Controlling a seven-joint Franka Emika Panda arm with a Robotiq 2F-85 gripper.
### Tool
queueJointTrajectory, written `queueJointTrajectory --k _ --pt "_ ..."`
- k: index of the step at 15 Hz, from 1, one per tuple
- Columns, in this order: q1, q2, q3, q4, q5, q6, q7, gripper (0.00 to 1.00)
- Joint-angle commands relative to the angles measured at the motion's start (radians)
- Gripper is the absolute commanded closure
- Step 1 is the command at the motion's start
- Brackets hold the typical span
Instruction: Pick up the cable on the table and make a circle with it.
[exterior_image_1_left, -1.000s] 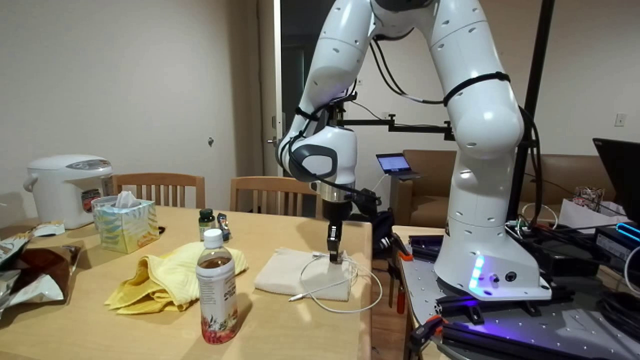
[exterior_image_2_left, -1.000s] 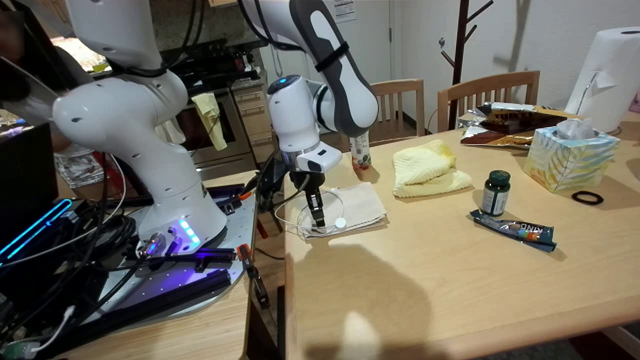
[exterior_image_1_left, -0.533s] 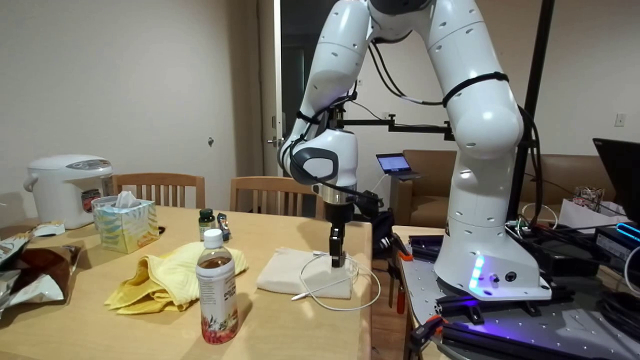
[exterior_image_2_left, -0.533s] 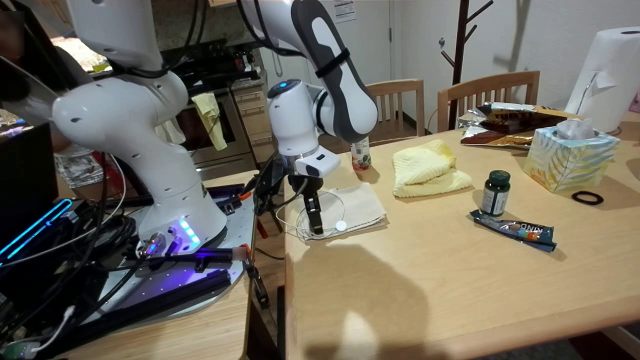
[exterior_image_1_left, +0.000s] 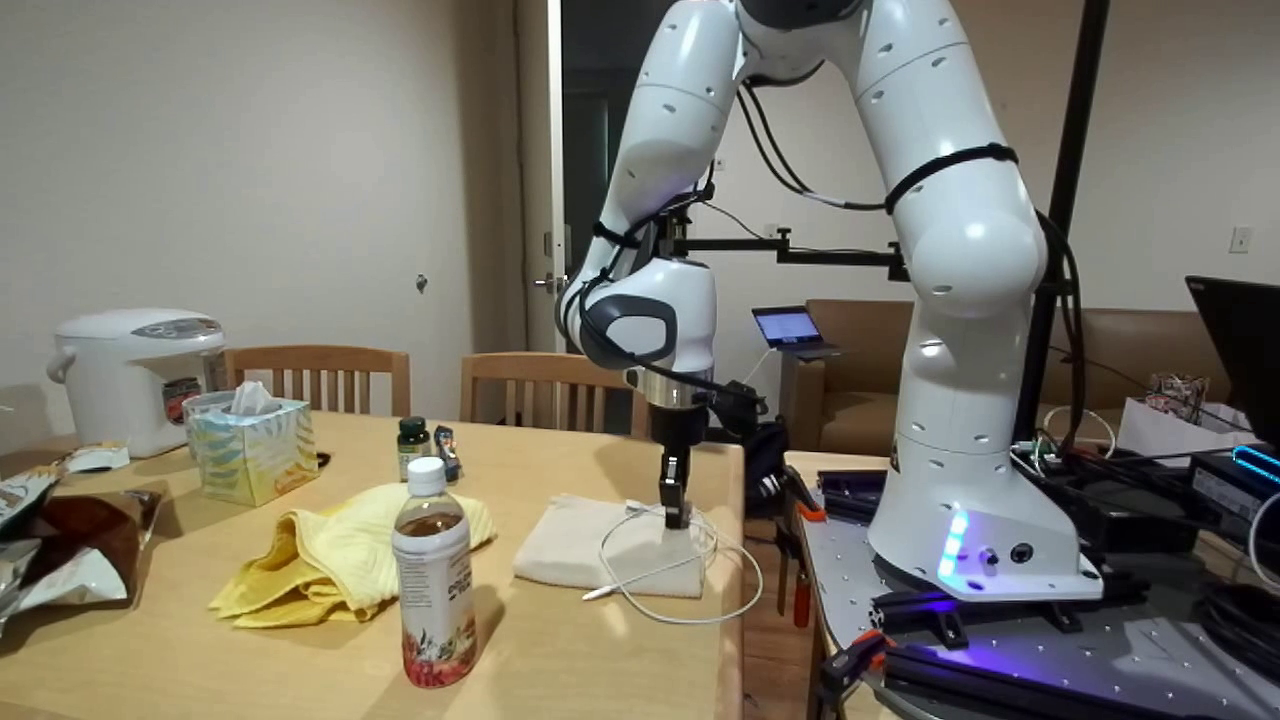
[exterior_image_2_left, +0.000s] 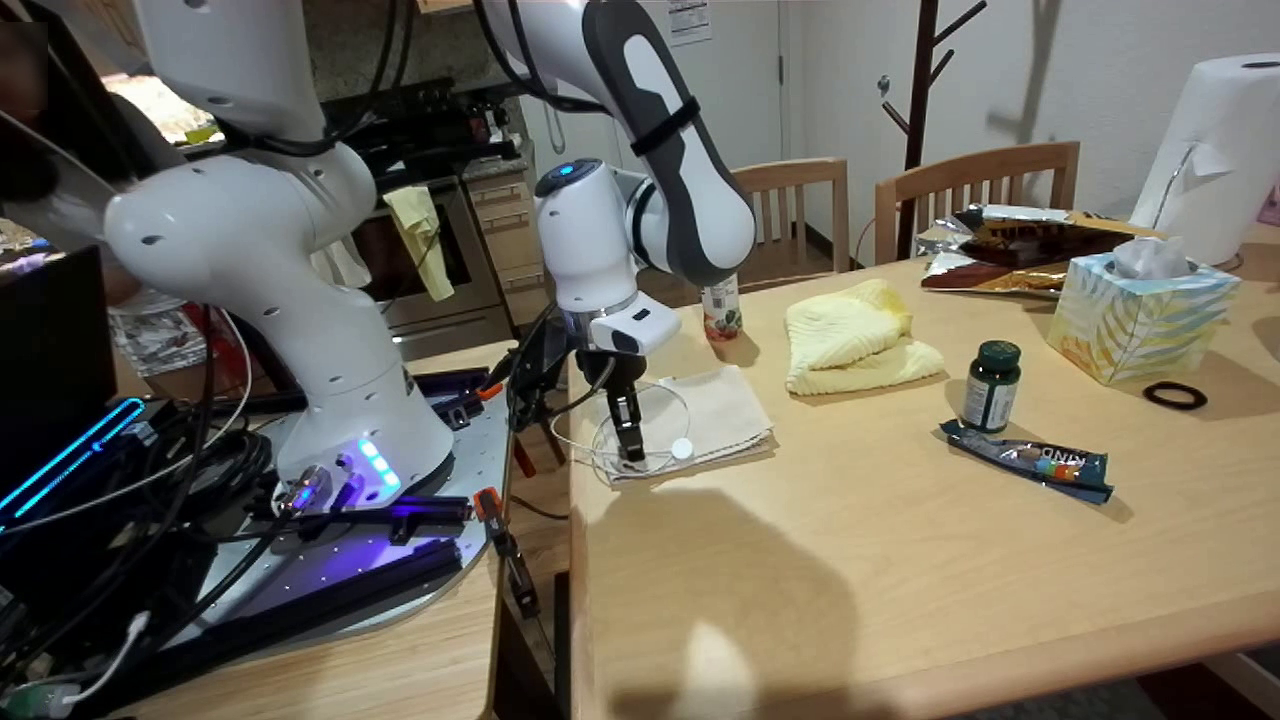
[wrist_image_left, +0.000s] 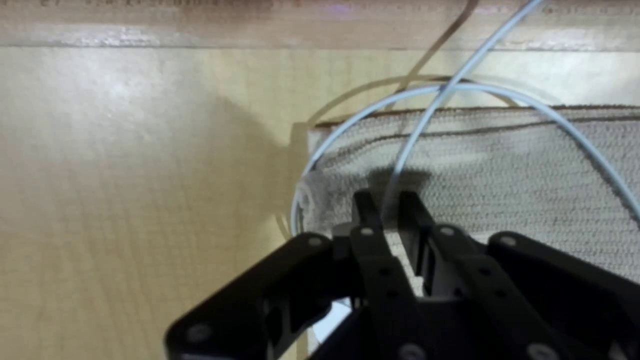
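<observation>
White cable (wrist_image_left: 446, 89), black tool (wrist_image_left: 386, 202), yellow towel (exterior_image_2_left: 850, 340), leaf-patterned tissue box (exterior_image_2_left: 1140, 320)

pale walls (exterior_image_1_left: 280, 180); slatted wooden chairs (exterior_image_1_left: 320, 358); a brown sofa (exterior_image_1_left: 868, 375); an oven (exterior_image_2_left: 458, 245) just beside wooden drawers (exterior_image_2_left: 512, 237)

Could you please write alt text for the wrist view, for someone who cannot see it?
A thin white cable runs between the slightly parted fingers of the robot's black hand. The cable crosses itself and curves over a folded beige cloth near the edge of a wooden table.
</observation>
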Motion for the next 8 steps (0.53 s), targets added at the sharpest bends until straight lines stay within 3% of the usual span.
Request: queueJointTrajectory --k 1,8 --pt "-0.017 -0.004 0.011 -0.005 0.013 0.005 0.0 1.0" --pt "0.08 -0.059 -0.083 -0.039 0.01 0.004 0.0 0.99"
